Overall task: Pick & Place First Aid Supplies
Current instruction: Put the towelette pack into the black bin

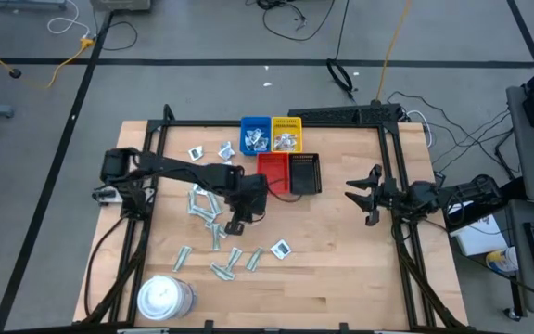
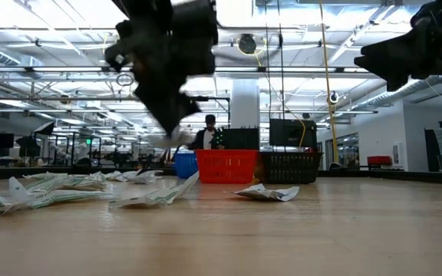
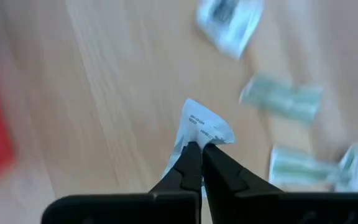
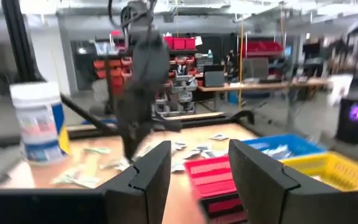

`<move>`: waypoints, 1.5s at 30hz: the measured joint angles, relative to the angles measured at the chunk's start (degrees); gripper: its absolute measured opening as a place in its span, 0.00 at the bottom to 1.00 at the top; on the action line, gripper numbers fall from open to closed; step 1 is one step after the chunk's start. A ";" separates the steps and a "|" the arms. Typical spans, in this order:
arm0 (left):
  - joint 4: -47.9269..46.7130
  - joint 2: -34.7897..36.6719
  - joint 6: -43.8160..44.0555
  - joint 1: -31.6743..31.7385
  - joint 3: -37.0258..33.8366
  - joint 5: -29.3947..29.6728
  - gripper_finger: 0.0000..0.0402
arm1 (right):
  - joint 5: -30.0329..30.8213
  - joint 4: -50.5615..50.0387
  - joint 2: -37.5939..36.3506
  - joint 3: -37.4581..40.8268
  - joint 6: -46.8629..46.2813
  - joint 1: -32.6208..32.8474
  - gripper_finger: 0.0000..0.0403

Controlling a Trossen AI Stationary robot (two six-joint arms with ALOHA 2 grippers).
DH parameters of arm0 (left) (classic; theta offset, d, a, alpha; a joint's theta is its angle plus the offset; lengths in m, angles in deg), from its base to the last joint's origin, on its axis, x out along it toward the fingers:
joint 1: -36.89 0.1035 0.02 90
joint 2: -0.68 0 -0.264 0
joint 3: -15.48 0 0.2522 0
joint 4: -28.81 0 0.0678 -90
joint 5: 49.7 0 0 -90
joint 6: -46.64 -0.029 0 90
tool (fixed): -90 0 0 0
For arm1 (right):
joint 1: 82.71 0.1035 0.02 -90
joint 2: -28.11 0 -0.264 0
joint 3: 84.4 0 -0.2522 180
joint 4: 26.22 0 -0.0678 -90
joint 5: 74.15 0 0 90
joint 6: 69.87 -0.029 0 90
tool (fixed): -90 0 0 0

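Pinched between my left gripper's clenched jaws, a white wrapped packet sticks out just past their tips, caught by one edge so it lifts off the wooden table. Grey-green strip packets lie beyond the tips. My right gripper waits, jaws released, well apart.

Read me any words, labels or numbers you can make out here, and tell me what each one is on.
No text here can be read.
Packet pinched in the left hand: small dark print lines, too blurred to read.
White tub: blue and orange label, too blurred to read.
Loose packets on the table: marks too small to read.
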 joint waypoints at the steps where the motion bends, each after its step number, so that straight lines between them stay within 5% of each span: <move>1: 1.85 1.22 0.38 0.00 0.00 -0.67 0.01 | -0.01 0.10 0.01 0.01 2.04 -0.01 0.39; 7: 17.55 7.51 5.26 0.09 -0.73 -5.82 0.00 | -0.06 0.26 0.00 -0.01 4.48 -0.02 0.39; 17: 70.07 13.51 21.43 0.33 -17.39 -7.13 0.00 | 0.62 17.15 0.25 0.04 -9.20 -0.01 0.39; 21: 82.51 13.61 27.68 1.14 -20.51 -7.81 0.00 | 12.49 24.59 1.38 -0.01 -14.34 -0.03 0.39; 25: 85.39 13.61 29.06 2.24 -19.90 -9.18 0.00 | 23.95 27.55 2.14 -0.01 -17.04 -0.06 0.39; 29: 86.56 13.57 28.28 3.92 -19.09 -11.68 0.00 | 26.86 27.60 2.12 -0.01 -21.05 -0.07 0.39; 34: 83.23 13.59 29.48 5.96 -15.66 -13.32 0.00 | 23.14 25.24 5.65 -2.97 -25.53 -0.20 0.39; 45: 66.11 13.63 22.76 8.98 -2.45 -13.68 0.00 | 3.54 18.02 34.77 -25.87 -22.52 -4.83 0.47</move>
